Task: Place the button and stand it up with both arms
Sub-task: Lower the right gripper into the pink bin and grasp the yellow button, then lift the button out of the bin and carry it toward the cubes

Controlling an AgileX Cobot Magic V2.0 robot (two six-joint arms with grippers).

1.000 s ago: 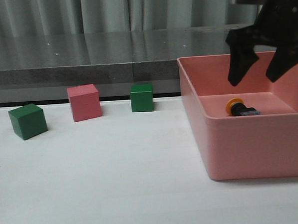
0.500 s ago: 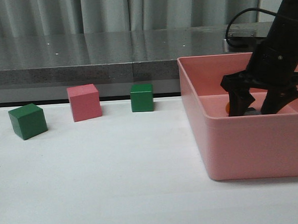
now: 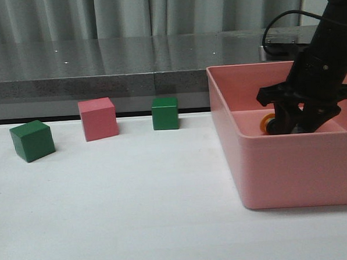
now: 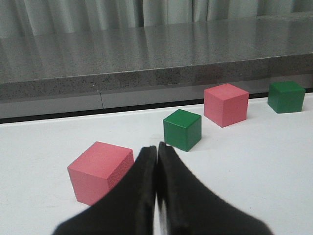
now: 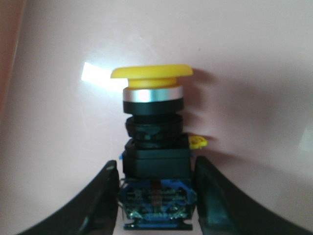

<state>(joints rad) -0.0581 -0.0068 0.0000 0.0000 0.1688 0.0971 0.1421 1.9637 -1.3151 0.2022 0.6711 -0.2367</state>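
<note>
The button [image 3: 267, 124] lies on its side on the floor of the pink bin [image 3: 292, 164] at the right, yellow cap pointing left. My right gripper [image 3: 291, 124] reaches down into the bin over it. In the right wrist view the button [image 5: 152, 127] shows its yellow cap, silver ring, black body and blue base, and my right gripper [image 5: 156, 164] has a finger pressed against each side of the blue base. My left gripper [image 4: 157, 146] is shut and empty, low over the white table, out of the front view.
A green cube [image 3: 32, 140], a pink cube [image 3: 98, 118] and a second green cube [image 3: 165, 113] stand in a row at the back left. The left wrist view shows another pink cube [image 4: 100, 171] close beside the fingers. A grey ledge runs behind the table.
My right gripper came down from above the bin into it, open around the button, then its fingers closed in on the button's base.
</note>
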